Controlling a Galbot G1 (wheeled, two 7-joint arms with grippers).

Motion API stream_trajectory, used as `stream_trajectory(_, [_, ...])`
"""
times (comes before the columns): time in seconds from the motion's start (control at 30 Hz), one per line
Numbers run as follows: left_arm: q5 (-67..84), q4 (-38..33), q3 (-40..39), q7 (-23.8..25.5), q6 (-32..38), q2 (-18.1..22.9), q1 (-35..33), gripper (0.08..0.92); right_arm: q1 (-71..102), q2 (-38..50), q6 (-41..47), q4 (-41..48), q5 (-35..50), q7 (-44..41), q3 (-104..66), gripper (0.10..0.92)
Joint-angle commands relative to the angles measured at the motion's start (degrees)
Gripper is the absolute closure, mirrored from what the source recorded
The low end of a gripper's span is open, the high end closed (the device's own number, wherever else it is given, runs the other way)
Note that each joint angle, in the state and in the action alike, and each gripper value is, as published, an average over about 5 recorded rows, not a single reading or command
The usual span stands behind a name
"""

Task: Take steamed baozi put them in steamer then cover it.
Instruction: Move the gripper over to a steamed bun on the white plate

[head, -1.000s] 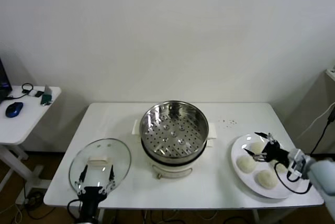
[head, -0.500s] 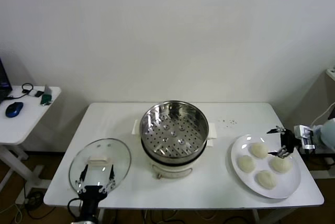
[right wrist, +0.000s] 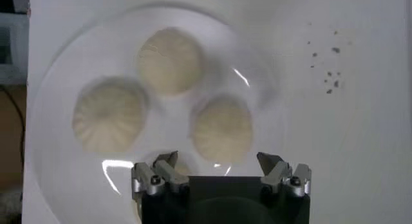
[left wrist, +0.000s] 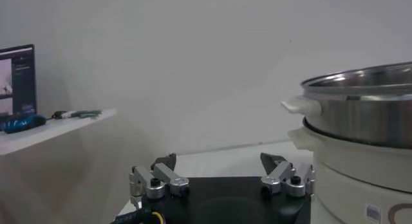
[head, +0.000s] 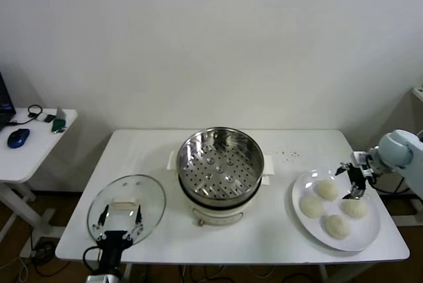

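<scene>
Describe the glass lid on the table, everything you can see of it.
The glass lid is round and clear, with a thin metal rim and a white rectangular handle in its middle. It lies flat on the white table, near the front left corner, left of the steamer and apart from it. The open left gripper is at its near edge, not gripping it.

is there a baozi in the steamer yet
No, the head view shows the steamer with only its bare perforated bottom, and all four baozi sit on the white plate.

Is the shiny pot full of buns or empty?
Empty. The steamer shows only its bare holed bottom; all four baozi sit on the plate.
</scene>
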State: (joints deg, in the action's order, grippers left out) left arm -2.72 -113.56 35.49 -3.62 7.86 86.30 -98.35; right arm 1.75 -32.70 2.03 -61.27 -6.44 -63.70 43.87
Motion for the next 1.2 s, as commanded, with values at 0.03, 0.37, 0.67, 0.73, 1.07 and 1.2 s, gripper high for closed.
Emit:
stream_trajectory(0.03, [0.0, 0.09, 0.02, -0.04, -0.53, 0.02, 0.25, 0.177, -5.73, -5.79, -0.56, 7.12, -2.47, -0.67, 8.88, 0.203])
stream_trajectory(0.37, [-0.15, 0.12, -0.15, -0.12, -1.18, 0.32, 1.03, 0.177, -3.6, -8.9, -0.72, 9.22, -2.58, -0.03, 7.19, 0.203])
stream_trajectory(0.67, [-0.12, 0.36, 0.14, -0.14, -1.19, 0.2, 1.02, 0.177, -2.44, -10.82, -1.08, 10.49, -3.12, 0.17, 6.19, 0.203])
stream_trajectory(0.73, [-0.12, 0.38, 0.16, -0.16, -1.2, 0.21, 1.02, 0.177, -2.32, -10.89, -1.29, 10.5, -3.31, 0.11, 6.12, 0.203])
stream_trajectory(1.07, [-0.11, 0.36, 0.27, -0.23, -1.28, 0.17, 0.98, 0.177, -2.31, -10.5, -2.17, 10.21, -3.69, -0.05, 5.82, 0.237])
stream_trajectory(1.2, [-0.09, 0.35, 0.3, -0.32, -1.29, 0.21, 0.9, 0.177, -2.35, -10.26, -2.5, 9.95, -3.74, -0.04, 5.65, 0.27])
